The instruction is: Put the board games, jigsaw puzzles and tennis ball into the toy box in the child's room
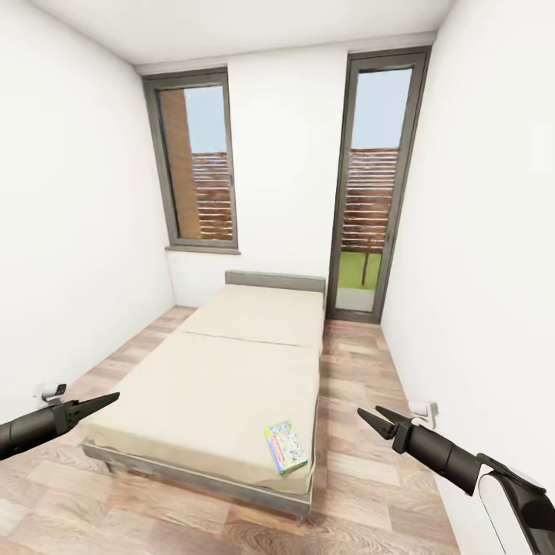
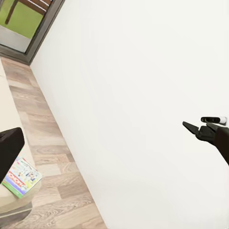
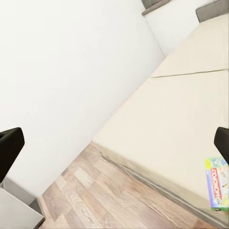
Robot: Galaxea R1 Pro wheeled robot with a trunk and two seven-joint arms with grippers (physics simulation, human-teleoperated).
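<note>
At five o'clock on the bed (image 1: 216, 385) lay a thin, stiff, probably light board game (image 1: 285, 446), best pinched by its overhanging edge; my right gripper (image 1: 379, 418) was wide open and empty, my left gripper (image 1: 104, 401) looked wide open and empty.

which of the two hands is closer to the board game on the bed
The right hand: the flat multicoloured board game box lies at the cream bed's near right corner, far from the left hand.

Bright, even daylight from two windows (image 1: 196, 166) at 12 o'clock. White walls (image 1: 69, 231) near blown out, shadows faint. Renders soft, wide-angle stretch at edges.
</note>
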